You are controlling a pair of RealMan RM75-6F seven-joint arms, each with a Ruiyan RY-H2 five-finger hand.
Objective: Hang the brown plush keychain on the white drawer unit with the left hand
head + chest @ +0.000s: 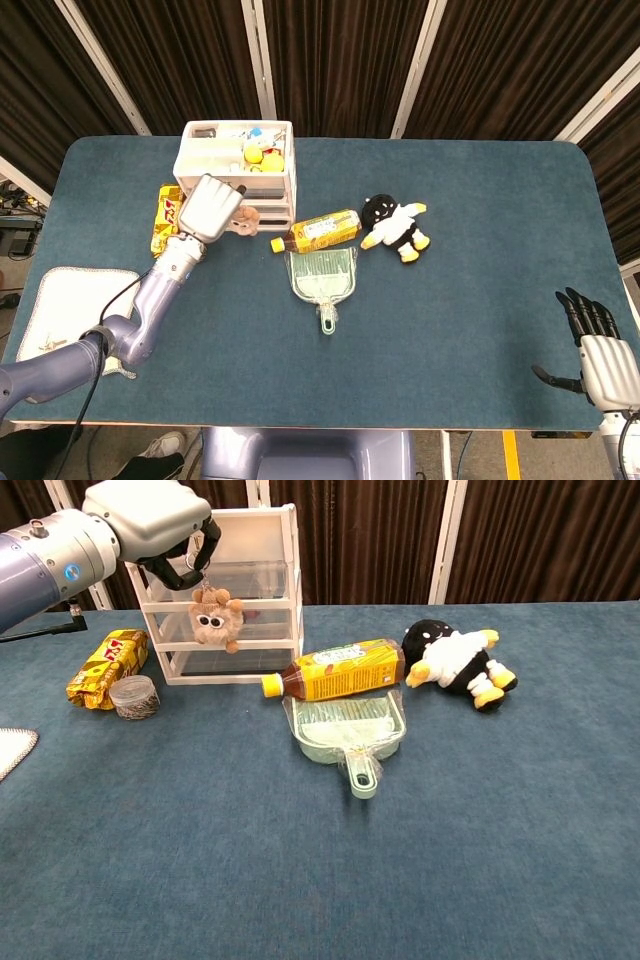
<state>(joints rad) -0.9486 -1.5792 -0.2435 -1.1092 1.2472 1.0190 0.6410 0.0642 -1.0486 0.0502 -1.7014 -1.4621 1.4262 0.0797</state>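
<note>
I'm at the hanging step: my left robot hand [160, 530] is up at the front of the white drawer unit [265, 590], fingers curled around the loop of the brown plush keychain [216, 618], which dangles below the hand against the unit's upper drawers, well clear of the tabletop [320, 860]. From the chest view the plush sits in front of the second drawer, eyes facing out; in the head view it peeks out just right of the hand [212, 208], tight against the unit's front edge [270, 205]. I can't tell from either view whether the loop has caught on anything yet, since the fingers hide it. I judge the next move calls for finding a handle or frame edge, slipping the loop over it, then easing the fingers apart without dragging the plush off. The risk, I think, is the loop sliding off as I let go. My right robot hand [603, 365] is idle at the near right corner of the tabletop, fingers spread and holding nothing. A yellow drink bottle [335, 669] and a green dustpan [350, 730] lie just right of the unit, out of my path.
</note>
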